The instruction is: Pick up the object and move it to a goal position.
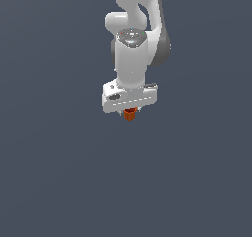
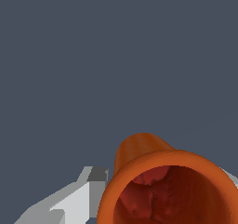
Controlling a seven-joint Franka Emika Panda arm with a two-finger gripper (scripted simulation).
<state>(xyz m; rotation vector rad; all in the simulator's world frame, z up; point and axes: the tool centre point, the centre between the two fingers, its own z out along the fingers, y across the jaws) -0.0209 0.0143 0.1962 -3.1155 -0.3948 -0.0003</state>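
The orange-red cup [image 1: 130,114] sits right under my white gripper [image 1: 130,112], between the fingers. In the wrist view the cup [image 2: 153,176] fills the lower part, its round rim and dark inside toward the camera. One grey-white finger [image 2: 79,195] stands just off the cup's side; the other finger barely shows at the frame edge. The gripper is open around the cup. In the exterior view the hand hides most of the cup and the fingertips.
The white arm [image 1: 133,54] rises above the hand. All around is a plain dark grey-blue surface [image 1: 59,172] with no other objects or edges in view.
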